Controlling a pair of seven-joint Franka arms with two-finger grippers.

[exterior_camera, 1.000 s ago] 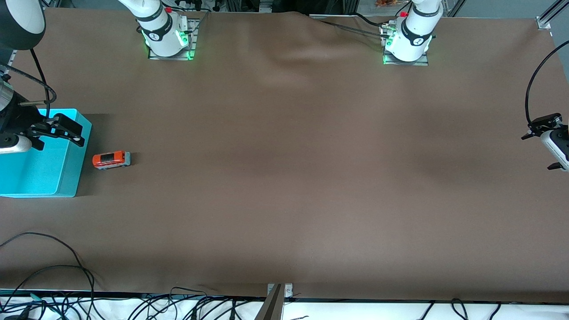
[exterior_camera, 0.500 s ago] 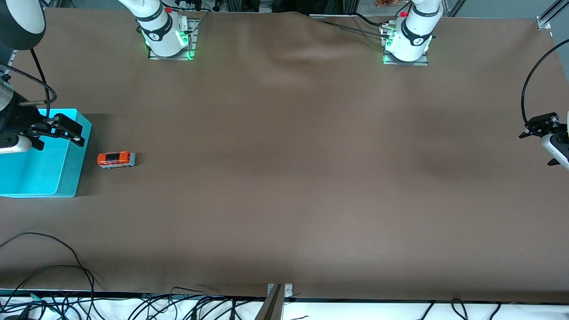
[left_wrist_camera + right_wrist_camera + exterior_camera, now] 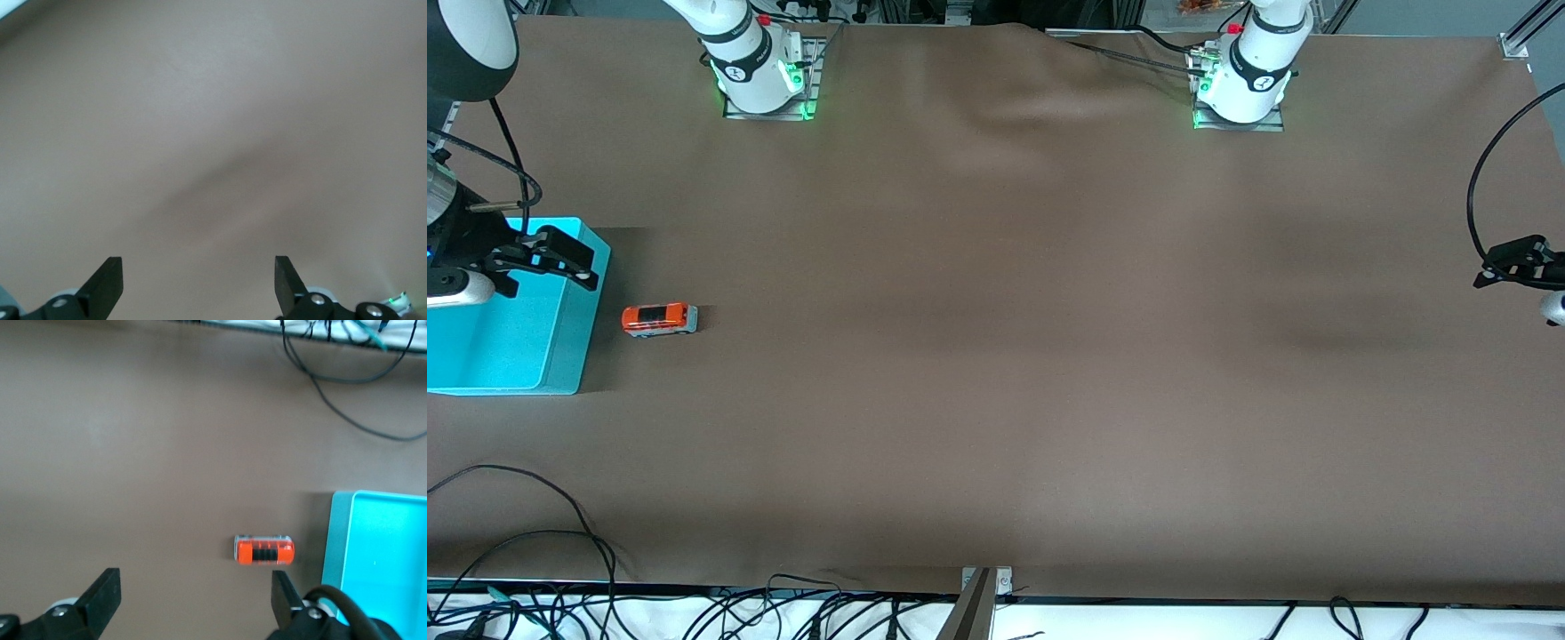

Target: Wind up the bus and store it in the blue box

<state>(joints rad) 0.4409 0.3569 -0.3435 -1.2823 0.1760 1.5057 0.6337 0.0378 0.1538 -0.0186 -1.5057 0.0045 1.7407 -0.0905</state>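
The bus (image 3: 659,318), small and orange-red with a dark roof panel, stands on its wheels on the brown table beside the blue box (image 3: 574,356), toward the left arm's end from it. My right gripper (image 3: 583,267) hangs open and empty over the box's corner nearest the bus. In the right wrist view the bus (image 3: 264,550) lies ahead of the open right gripper (image 3: 193,580), next to the box wall (image 3: 339,540). My left gripper (image 3: 1494,265) is open and empty at the left arm's end of the table; its wrist view (image 3: 198,263) shows only bare table.
The two arm bases (image 3: 760,80) (image 3: 1240,89) stand along the table's back edge. Loose black cables (image 3: 516,542) lie over the front edge near the box's end. A metal bracket (image 3: 983,587) sits at the middle of the front edge.
The bus rolled a short way from the box toward the left arm's end, then stopped. The left gripper drew back toward the table's end. The right gripper barely moved.
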